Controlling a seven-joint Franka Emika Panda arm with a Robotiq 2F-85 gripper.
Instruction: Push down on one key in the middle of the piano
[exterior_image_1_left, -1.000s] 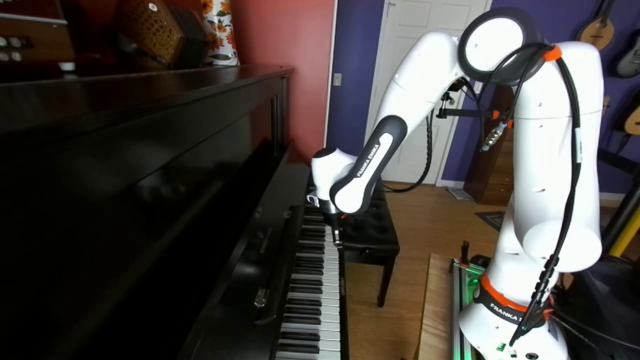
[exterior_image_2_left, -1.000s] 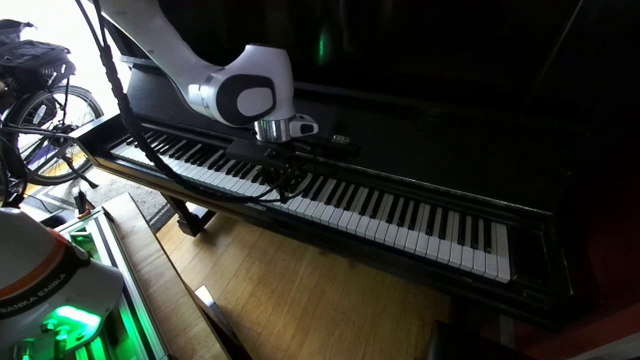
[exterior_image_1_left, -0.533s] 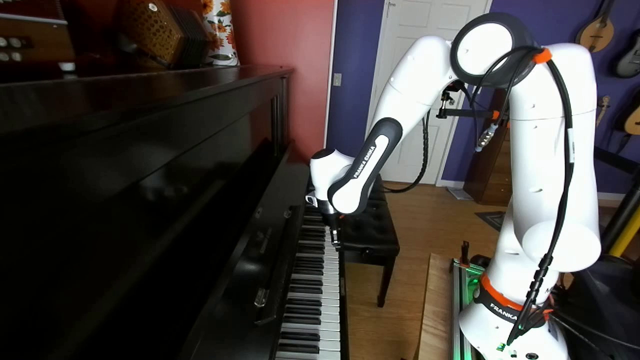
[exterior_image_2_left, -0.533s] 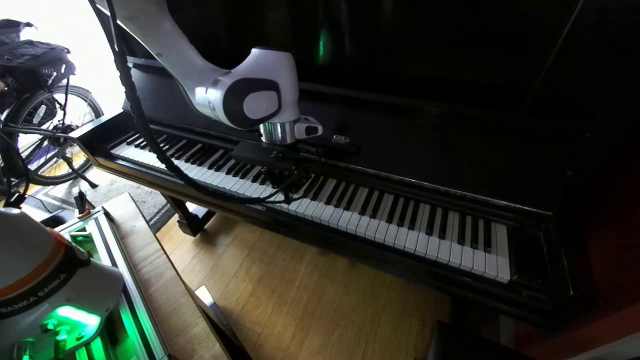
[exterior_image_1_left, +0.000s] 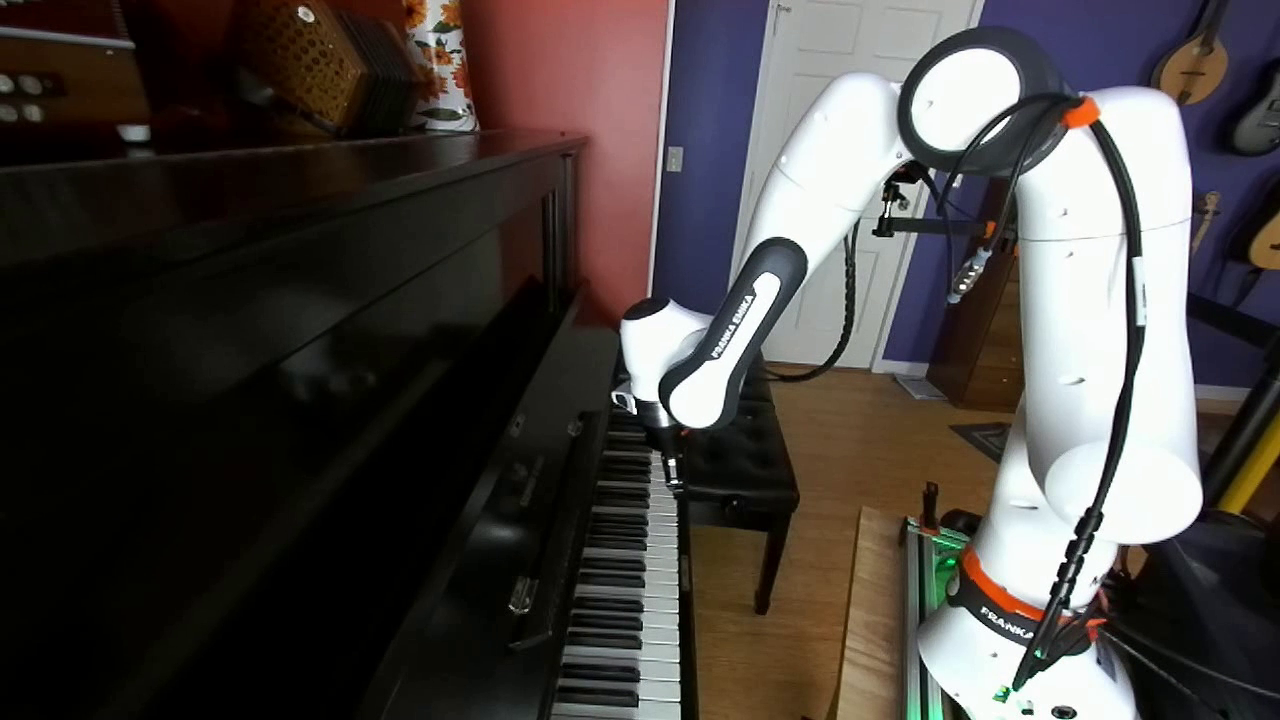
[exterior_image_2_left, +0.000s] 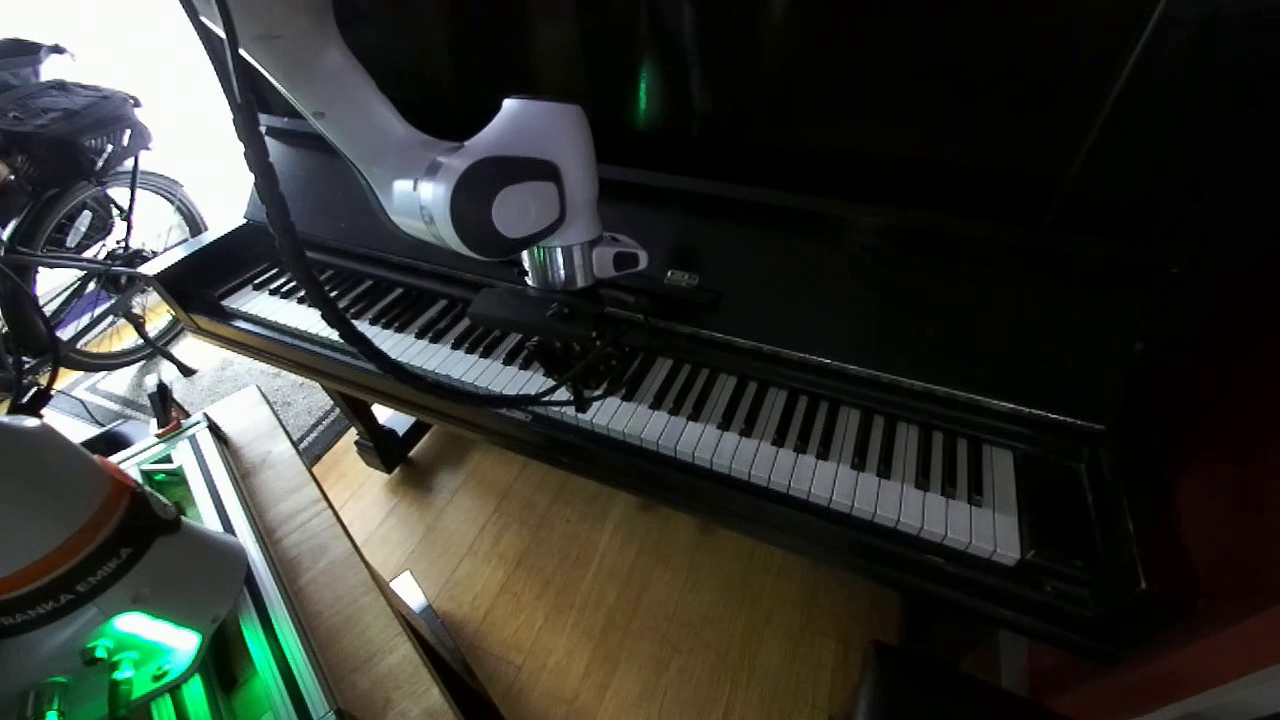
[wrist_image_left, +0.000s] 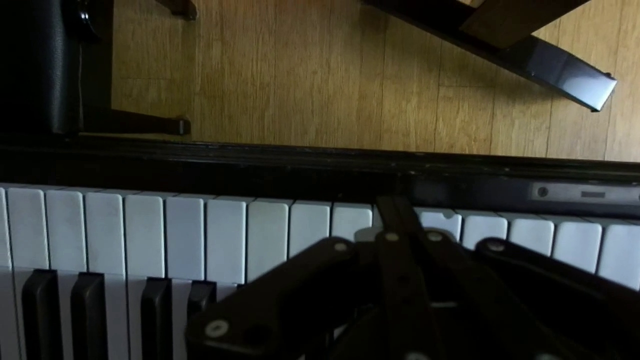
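Observation:
The glossy black upright piano (exterior_image_1_left: 400, 330) also shows in an exterior view (exterior_image_2_left: 880, 280), its lid open over a long row of white keys (exterior_image_2_left: 735, 450) and black keys. My gripper (wrist_image_left: 395, 200) is shut, with its fingertips together and nothing between them. It points down at the front ends of the white keys, which also show in the wrist view (wrist_image_left: 310, 222). The tips cover most of one white key, left of a key with a chipped edge (wrist_image_left: 440, 222). The gripper is near mid-keyboard in both exterior views (exterior_image_1_left: 675, 485) (exterior_image_2_left: 582, 402). I cannot tell whether the tips touch the key.
The piano's black front rail (wrist_image_left: 280, 172) runs along the key fronts. A black padded bench (exterior_image_1_left: 735, 450) stands against the keyboard. A wooden board (exterior_image_2_left: 310, 560) lies beside my base. A concertina (exterior_image_1_left: 310, 70) rests on the piano top. A bicycle (exterior_image_2_left: 90, 230) stands beyond the piano's far end.
The arm has shifted a little along the keyboard and slightly lower, mostly in the first half second. Since then it has barely moved. The fingers stay over the white keys' front edge.

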